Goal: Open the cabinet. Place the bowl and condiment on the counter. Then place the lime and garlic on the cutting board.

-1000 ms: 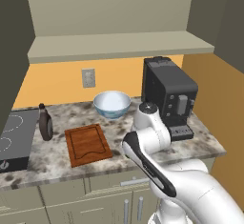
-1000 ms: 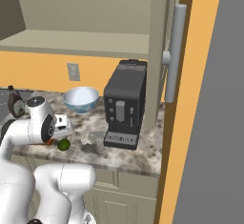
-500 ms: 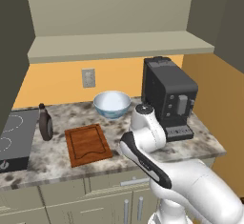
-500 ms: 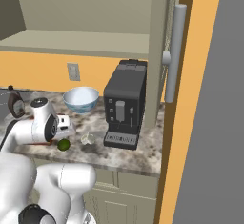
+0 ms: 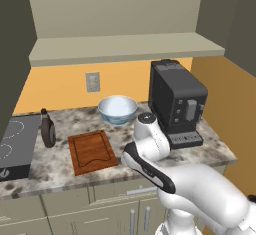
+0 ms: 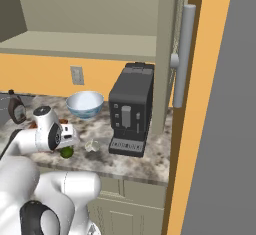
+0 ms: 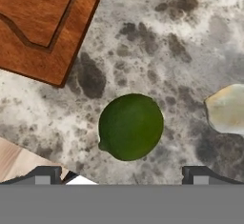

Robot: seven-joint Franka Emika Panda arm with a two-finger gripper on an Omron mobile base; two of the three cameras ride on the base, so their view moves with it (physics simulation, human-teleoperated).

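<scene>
In your hand view the lime (image 7: 130, 126) sits just below the centre of the frame on the speckled counter (image 7: 157, 42), and the gripper (image 7: 121, 176) hangs over it with its two dark fingertips (image 7: 44, 175) spread wide on either side, released and holding nothing. A corner of the cutting board (image 7: 40, 23) fills the upper left of that frame, apart from the lime, and the pale garlic (image 7: 228, 108) lies at the right edge. In your left base view the board (image 5: 91, 151) lies left of centre, with the dark condiment bottle (image 5: 48, 128) upright to its left and the bowl (image 5: 117, 109) behind it near the black coffee machine (image 5: 176, 101). The cabinet (image 5: 120, 49) stands open across the top, its shelf bare.
</scene>
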